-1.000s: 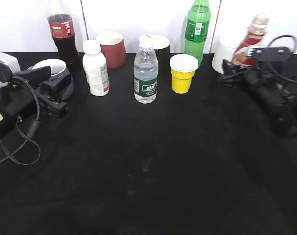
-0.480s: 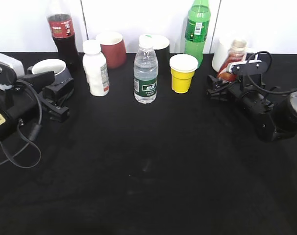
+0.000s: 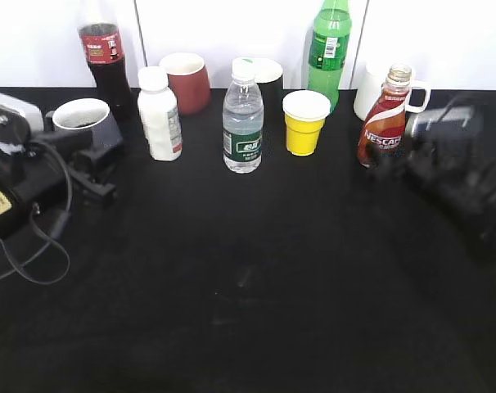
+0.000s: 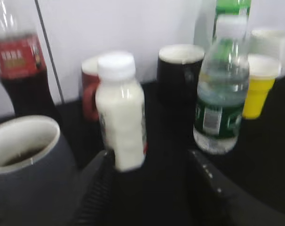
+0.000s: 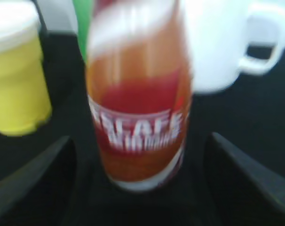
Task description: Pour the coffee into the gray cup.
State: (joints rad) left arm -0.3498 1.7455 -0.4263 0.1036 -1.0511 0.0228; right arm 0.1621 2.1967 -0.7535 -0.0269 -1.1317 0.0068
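The coffee bottle [image 3: 385, 119] stands upright on the black table, right of the yellow cup. It fills the right wrist view [image 5: 140, 108]. My right gripper [image 3: 393, 166] is blurred, open and just in front of it; its jaws [image 5: 141, 141] are spread wide on either side without touching it. The gray cup [image 3: 84, 123] stands at the far left with dark liquid inside [image 4: 25, 162]. My left gripper [image 3: 109, 173] is open and empty, and the cup sits outside its left finger [image 4: 151, 157].
Along the back stand a cola bottle [image 3: 105, 53], a dark red cup [image 3: 187, 80], a white milk bottle [image 3: 160, 113], a water bottle [image 3: 243, 121], a black cup [image 3: 266, 80], a yellow cup [image 3: 305, 121], a green bottle [image 3: 330, 51] and a white mug [image 3: 372, 90].
My right gripper lowered the coffee bottle, stood it upright, let go and drew back to the right. My left gripper stayed beside the gray cup.
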